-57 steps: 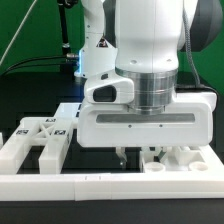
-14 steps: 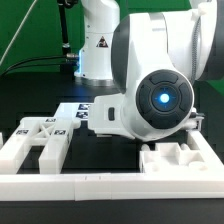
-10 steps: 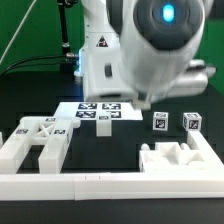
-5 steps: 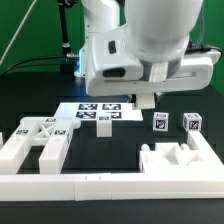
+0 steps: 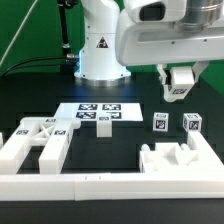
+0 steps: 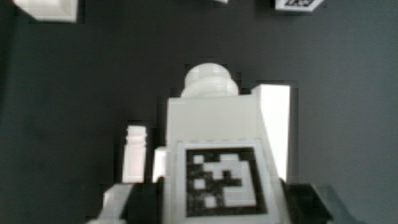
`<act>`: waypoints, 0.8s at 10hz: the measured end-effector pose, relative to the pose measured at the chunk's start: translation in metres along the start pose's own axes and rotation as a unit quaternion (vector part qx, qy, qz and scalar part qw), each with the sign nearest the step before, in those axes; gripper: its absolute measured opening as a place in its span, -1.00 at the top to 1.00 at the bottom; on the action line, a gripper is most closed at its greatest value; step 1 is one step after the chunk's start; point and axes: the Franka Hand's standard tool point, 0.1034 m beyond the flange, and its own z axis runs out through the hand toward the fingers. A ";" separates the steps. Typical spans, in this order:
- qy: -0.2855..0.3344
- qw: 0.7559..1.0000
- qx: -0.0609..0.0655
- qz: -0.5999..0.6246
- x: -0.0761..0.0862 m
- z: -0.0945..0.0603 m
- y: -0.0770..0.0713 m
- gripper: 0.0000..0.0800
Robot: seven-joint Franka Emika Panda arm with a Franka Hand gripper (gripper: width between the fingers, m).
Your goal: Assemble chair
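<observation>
Assembly looks barely begun: the gripper (image 5: pixel 178 86) holds one peg-tipped chair piece (image 6: pixel 210 125) aloft, with the other chair pieces (image 5: pixel 40 142) lying apparently unjoined.

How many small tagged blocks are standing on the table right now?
2. One tagged block and a second block stand side by side at the exterior view's right; more may hide behind the arm.

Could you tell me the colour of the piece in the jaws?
White chair piece with a black-and-white square tag; clearest in the wrist view.
</observation>
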 end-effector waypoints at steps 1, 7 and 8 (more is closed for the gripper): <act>0.047 0.999 0.001 0.001 0.005 -0.002 0.001 0.29; 0.323 0.945 -0.015 -0.057 0.058 -0.007 -0.011 0.29; 0.361 0.931 -0.014 -0.057 0.058 -0.008 -0.011 0.29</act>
